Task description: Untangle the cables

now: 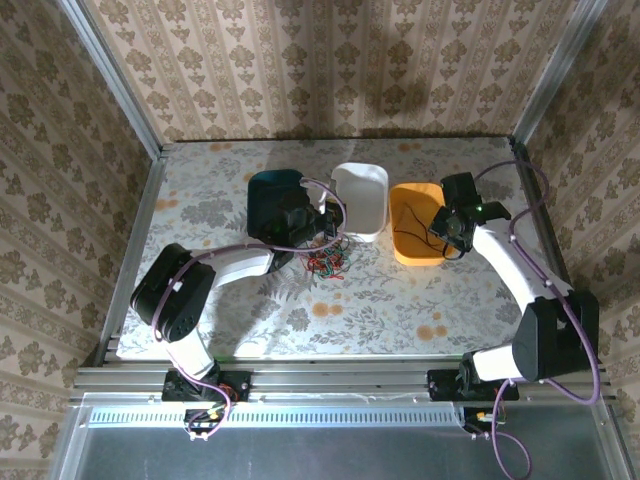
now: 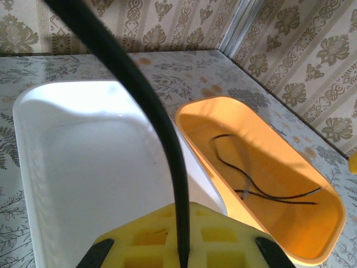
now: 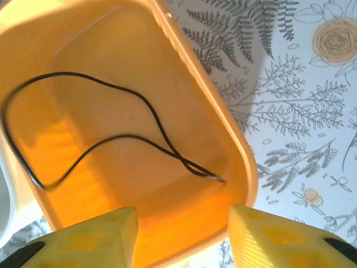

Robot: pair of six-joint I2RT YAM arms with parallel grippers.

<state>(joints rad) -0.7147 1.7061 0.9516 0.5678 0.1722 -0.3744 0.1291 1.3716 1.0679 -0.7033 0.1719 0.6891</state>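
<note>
**Top, left-wrist and right-wrist views: sorting step.** We read this as the drop-off of one separated strand. A black cable [image 3: 159, 129] lies loose on the floor of the orange tray [image 3: 245, 162], touching neither finger. The right gripper [image 3: 181, 223] hangs above the tray's near end with its jaws spread and nothing between them.

To do the step well, we would lift this gripper straight up with the jaws apart, so that no finger hooks the loop or drags it over the wall. Only then would we swing toward 9 o'clock.

The remaining cables, a red, green and black tangle [image 1: 328, 263], sit on the table at 6 o'clock of the white tray [image 1: 360, 166].

The left gripper [image 1: 318, 228] is just at 12 o'clock of the tangle. Its jaws are pressed together, apparently pinching a black strand [image 2: 139, 84] that runs into their seam.

**Pose.** The right forearm leans toward 11 o'clock from its raised elbow, with the wrist looking down. The left forearm sweeps low toward 2 o'clock, past the teal tray [image 1: 270, 182].
</note>
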